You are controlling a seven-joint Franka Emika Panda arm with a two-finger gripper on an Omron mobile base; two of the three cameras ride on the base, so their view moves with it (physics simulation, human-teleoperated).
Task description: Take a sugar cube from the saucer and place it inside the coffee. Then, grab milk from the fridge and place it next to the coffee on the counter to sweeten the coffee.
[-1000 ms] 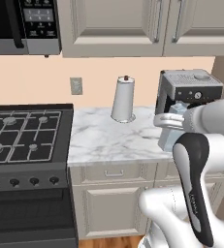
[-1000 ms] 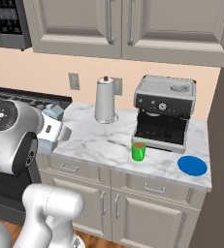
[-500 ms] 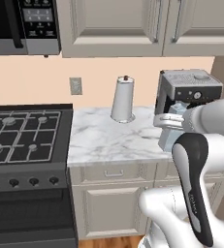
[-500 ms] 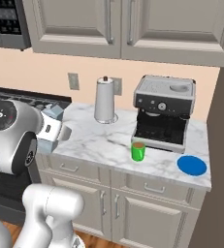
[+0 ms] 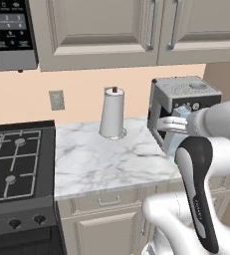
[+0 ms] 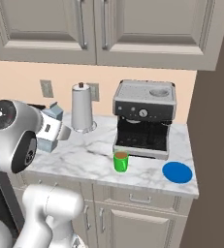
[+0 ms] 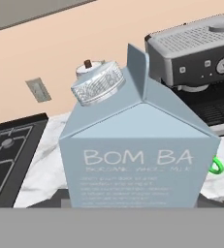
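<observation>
Judging by the bare saucer [image 6: 177, 172] on the worktop [image 6: 99, 160], the sugar step appears done. The milk [image 6: 49, 129] is held pinched in the tool [image 6: 52, 131] in front of the worktop, well apart from the coffee [image 6: 120, 161]; setting it beside the mug is left.

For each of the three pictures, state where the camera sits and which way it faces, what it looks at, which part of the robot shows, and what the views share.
Left base view: behind the arm to its left, facing forward and down at the counter; the arm rises lower right, holding the milk.
Right base view: behind to its right, facing the coffee and saucer; the arm rises lower left.
Hand view: on the hand, looking along the gripper; the milk carton sits close up.
Shared: milk, paper-towel roll, espresso machine.
</observation>
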